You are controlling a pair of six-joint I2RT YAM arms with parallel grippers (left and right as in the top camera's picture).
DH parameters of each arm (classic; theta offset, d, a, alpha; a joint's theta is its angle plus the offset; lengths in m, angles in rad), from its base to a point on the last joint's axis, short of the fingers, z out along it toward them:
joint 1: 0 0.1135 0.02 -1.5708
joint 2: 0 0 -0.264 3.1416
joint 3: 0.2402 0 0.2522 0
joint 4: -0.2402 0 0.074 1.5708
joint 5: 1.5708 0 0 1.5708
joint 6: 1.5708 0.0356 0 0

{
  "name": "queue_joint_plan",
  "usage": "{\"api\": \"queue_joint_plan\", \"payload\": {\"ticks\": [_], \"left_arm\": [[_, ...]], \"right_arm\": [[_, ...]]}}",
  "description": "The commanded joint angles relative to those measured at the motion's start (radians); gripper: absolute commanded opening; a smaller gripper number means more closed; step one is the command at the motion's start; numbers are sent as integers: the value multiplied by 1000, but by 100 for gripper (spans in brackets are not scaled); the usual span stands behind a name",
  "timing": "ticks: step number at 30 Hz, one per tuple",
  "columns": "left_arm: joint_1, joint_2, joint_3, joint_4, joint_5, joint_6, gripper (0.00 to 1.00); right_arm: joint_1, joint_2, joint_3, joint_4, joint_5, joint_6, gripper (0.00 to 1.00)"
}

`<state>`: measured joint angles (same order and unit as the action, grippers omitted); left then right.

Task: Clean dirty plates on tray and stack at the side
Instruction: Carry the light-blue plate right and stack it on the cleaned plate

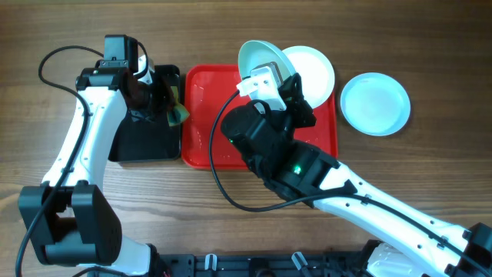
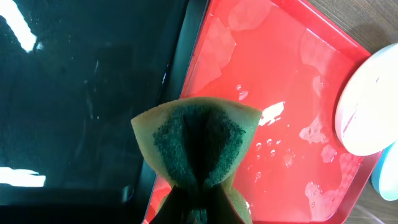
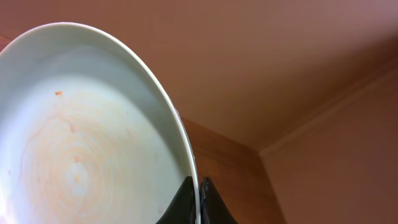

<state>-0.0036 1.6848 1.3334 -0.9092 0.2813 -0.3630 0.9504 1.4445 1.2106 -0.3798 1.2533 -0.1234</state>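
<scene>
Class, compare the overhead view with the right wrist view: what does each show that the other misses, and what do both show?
Overhead only: the red tray, the black tray, the sponge clamped in the left gripper, a white plate, and a pale blue plate outside the tray. Right wrist only: faint orange smears across the lifted plate. Both: that plate, tilted, with its rim pinched by the right gripper.
</scene>
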Motion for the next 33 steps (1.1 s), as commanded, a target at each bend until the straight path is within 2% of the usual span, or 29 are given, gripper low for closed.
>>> {"api": "queue_joint_plan", "payload": {"ticks": [1, 7, 9, 12, 17, 19, 24, 33], "left_arm": [[4, -3, 8, 2, -6, 15, 4], [4, -3, 8, 2, -6, 15, 4], [3, -3, 8, 2, -6, 15, 4], [-1, -3, 8, 2, -6, 15, 4], [-6, -3, 8, 3, -6, 16, 4], [-5, -3, 8, 4, -6, 16, 4], [-5, -3, 8, 6, -6, 16, 4], [-5, -3, 8, 6, -6, 16, 4]], "right_arm": [[6, 5, 8, 5, 37, -15, 4], [6, 5, 8, 0, 20, 2, 4], [6, 5, 8, -33, -19, 48, 4], [0, 5, 8, -152, -141, 189, 4], [-49, 5, 8, -354, -450, 504, 4], [-82, 5, 7, -385, -587, 569, 4], [-183, 5, 8, -365, -872, 595, 4], [-454, 5, 8, -332, -1214, 594, 4]]}}
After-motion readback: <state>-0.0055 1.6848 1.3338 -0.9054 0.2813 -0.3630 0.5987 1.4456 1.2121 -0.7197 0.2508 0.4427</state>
